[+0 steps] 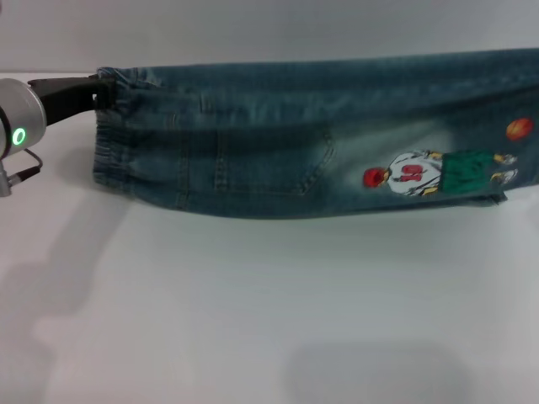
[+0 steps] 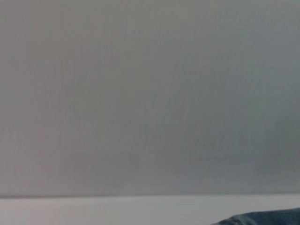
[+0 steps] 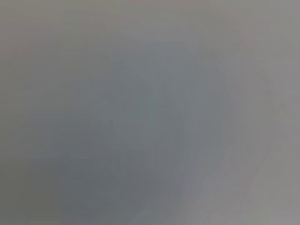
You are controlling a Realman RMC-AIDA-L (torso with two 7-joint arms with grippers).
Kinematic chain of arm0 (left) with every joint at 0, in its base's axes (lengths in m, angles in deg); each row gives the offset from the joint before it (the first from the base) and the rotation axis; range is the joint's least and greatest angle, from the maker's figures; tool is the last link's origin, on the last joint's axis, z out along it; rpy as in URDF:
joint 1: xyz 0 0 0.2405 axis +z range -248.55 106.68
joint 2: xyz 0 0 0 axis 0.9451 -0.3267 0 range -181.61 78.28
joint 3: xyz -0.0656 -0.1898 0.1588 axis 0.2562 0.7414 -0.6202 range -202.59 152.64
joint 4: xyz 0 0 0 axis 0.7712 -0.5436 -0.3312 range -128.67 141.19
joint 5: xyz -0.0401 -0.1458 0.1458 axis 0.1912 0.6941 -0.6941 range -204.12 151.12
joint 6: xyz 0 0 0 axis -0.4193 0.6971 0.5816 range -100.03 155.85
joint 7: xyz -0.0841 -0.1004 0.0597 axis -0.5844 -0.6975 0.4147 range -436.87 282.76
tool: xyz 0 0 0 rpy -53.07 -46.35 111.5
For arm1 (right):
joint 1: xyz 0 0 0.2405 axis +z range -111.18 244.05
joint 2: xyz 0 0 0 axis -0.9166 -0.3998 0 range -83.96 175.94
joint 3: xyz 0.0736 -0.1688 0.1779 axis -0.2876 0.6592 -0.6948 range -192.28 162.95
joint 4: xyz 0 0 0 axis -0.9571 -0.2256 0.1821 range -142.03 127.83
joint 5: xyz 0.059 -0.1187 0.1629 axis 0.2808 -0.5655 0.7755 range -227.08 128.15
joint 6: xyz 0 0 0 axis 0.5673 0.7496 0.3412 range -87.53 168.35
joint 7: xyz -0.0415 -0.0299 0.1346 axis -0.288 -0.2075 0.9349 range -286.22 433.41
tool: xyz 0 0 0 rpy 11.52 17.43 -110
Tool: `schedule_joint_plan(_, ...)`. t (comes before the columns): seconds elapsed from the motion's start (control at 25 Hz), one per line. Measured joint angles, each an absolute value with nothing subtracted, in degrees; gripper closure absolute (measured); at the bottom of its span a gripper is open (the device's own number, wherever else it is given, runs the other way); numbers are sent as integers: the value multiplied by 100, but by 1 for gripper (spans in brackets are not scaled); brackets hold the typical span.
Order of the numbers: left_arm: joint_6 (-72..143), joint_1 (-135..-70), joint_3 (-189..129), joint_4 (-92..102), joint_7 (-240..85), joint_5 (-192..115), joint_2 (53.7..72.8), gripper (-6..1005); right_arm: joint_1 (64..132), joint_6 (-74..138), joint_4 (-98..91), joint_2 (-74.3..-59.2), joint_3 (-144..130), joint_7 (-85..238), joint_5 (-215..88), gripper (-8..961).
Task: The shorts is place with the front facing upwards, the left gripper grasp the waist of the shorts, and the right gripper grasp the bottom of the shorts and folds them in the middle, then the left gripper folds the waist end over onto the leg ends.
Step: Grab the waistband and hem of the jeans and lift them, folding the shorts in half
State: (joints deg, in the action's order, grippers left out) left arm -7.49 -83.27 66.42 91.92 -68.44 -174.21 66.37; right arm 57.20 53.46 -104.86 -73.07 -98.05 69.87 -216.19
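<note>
Blue-green denim shorts [image 1: 295,143]: soft, floppy, lifted. Left black claw [image 1: 99,94] clamps the puckered waistband corner; right claw unseen.

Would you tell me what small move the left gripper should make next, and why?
Probably open and let go of the waist: the shorts already lie folded lengthwise, and the left gripper sits at the waistband's far corner.

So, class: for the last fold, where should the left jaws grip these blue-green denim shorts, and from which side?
Grip the puckered elastic waistband of the blue-green denim shorts, coming from the robot's left; that bunched end faces the black left gripper already at its far corner.
</note>
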Motion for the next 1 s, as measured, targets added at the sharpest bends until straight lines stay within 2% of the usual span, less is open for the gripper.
schedule_joint_plan(0.2, 115, -8600, 6564, 8456, -6662, -17089, 6624, 867, 6094, 3915, -9300, -7294, -10013, 7112, -21616, 798)
schedule_joint_plan(0.4, 598, -8893, 6396, 8004, -6650, -17083, 6629, 861, 6389, 3697, -8944, -7276, -10132, 7117, -21610, 785)
schedule_joint_plan(0.52, 811, -8939, 6305, 7914, -6648, -17089, 6628, 749, 6381, 3672, -8942, -7274, -10118, 7102, -21610, 777)
schedule_joint_plan(0.72, 881, -8898, 6288, 7930, -6647, -17084, 6628, 550, 6265, 3623, -8970, -7279, -9941, 7084, -21615, 549)
schedule_joint_plan(0.8, 847, -8839, 6315, 8007, -6646, -17084, 6617, 466, 6203, 3576, -8972, -7281, -9772, 7066, -21632, 491)
schedule_joint_plan(1.0, 803, -8793, 6315, 8071, -6645, -17083, 6614, 362, 6096, 3539, -8857, -7284, -9470, 7048, -21647, 345)
